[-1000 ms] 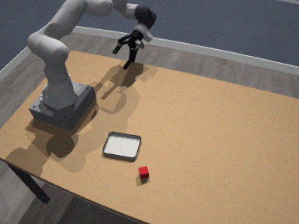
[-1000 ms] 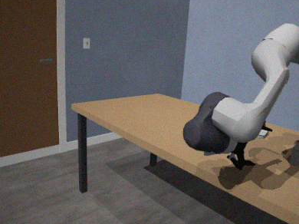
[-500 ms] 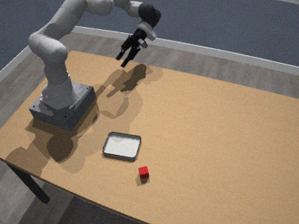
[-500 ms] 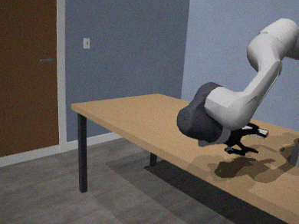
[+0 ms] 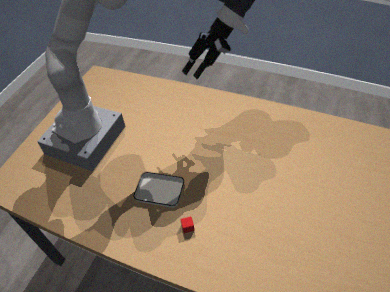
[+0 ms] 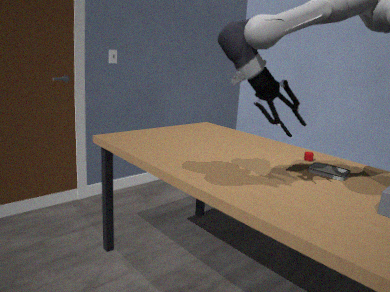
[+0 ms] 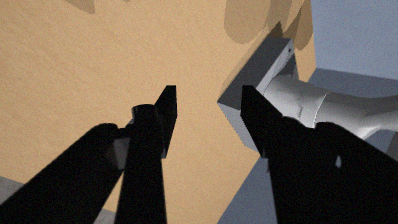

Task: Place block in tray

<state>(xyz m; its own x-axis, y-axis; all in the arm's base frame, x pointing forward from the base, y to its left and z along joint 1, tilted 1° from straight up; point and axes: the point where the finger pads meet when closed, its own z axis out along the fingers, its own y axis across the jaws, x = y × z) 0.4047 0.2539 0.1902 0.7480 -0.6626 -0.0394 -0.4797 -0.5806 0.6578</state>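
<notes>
A small red block [image 5: 187, 224] [image 6: 309, 156] lies on the wooden table near its front edge. The white tray [image 5: 159, 189] [image 6: 328, 170], shallow with a dark rim, lies just beside it, toward the robot base, and holds nothing. My gripper [image 5: 192, 73] [image 6: 297, 129] [image 7: 209, 100] hangs high in the air over the far side of the table, far from both block and tray. Its fingers stand partly apart with nothing between them. The wrist view shows only bare table and the robot base, not the block or the tray.
The grey robot base [image 5: 82, 137] [image 7: 260, 75] is bolted to the table's left end. The table [image 5: 300, 190] stretches wide to the right. A low rail runs behind it, and the floor lies beyond the front edge.
</notes>
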